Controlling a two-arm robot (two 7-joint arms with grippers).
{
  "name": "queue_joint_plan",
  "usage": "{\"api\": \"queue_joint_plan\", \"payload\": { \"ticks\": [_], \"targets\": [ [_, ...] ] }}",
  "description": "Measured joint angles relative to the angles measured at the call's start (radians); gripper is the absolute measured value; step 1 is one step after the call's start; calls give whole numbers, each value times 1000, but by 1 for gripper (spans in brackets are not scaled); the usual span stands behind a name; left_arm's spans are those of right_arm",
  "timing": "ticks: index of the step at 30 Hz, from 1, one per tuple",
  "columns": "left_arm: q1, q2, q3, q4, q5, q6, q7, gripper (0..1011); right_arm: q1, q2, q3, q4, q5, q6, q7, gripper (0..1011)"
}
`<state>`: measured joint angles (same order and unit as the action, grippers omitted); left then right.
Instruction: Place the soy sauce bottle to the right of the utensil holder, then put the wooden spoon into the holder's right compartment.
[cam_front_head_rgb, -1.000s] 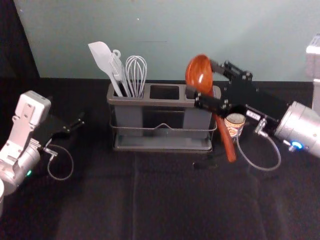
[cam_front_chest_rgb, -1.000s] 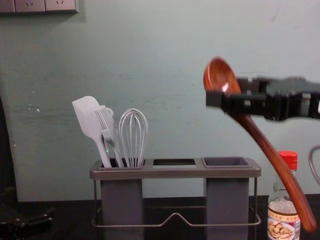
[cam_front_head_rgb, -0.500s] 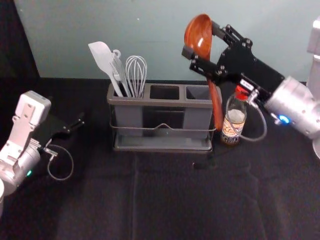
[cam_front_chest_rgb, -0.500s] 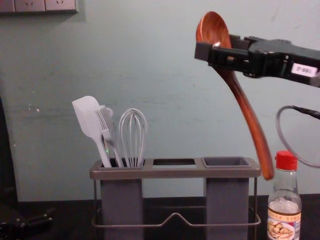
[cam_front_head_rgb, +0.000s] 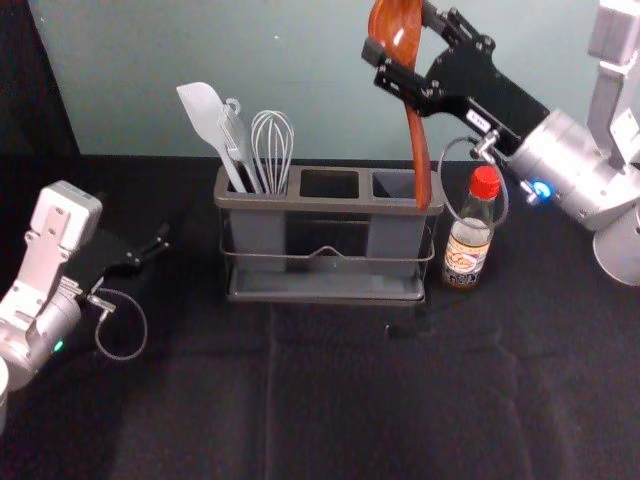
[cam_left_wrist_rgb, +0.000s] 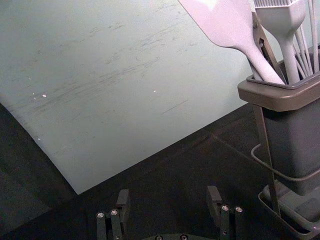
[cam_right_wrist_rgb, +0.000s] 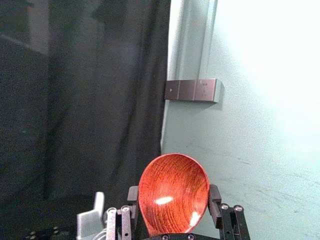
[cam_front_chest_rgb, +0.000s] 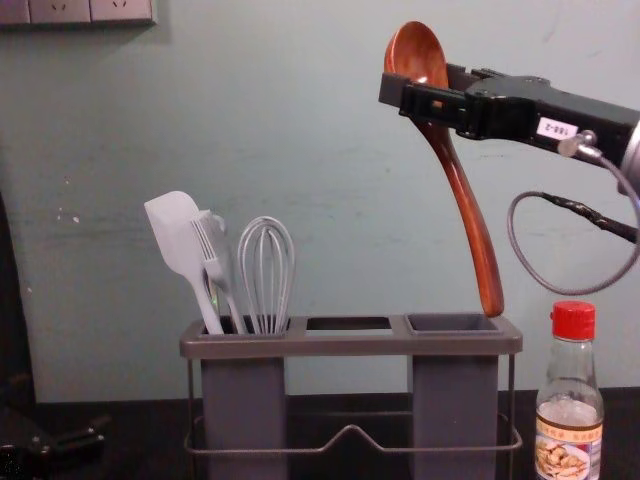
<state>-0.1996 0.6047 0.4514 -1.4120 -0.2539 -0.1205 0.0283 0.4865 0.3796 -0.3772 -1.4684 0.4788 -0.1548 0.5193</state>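
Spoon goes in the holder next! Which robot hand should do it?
Right, I'd say: the right hand grips the spoon, its handle hanging near the right compartment. The left hand is empty, left of the holder.

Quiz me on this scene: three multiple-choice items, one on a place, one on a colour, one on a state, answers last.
1. Where does the bottle stand?
A. Left of the holder
B. Right of the holder
C. In the middle compartment

2. What colour is the cap?
A. Red
B. Green
C. White

3. What state is the spoon in?
A. Standing in the left compartment
B. Lying under the holder
C. Held up by the right gripper

Answers:
1 B, the head view shows it past the holder's right end.
2 A, it is red in the chest view.
3 C, its bowl is clamped between the fingers.
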Motion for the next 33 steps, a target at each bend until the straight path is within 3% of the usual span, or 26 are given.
{"api": "queue_joint_plan", "payload": {
  "ticks": [13, 33],
  "targets": [
    [0, 0, 0, 0, 0, 0, 0, 1005, 109, -67, -9, 190, -44, -35, 9, 838],
    [0, 0, 0, 0, 0, 0, 0, 1005, 173, -130, -21, 314, -104, -54, 8, 838]
  ]
}}
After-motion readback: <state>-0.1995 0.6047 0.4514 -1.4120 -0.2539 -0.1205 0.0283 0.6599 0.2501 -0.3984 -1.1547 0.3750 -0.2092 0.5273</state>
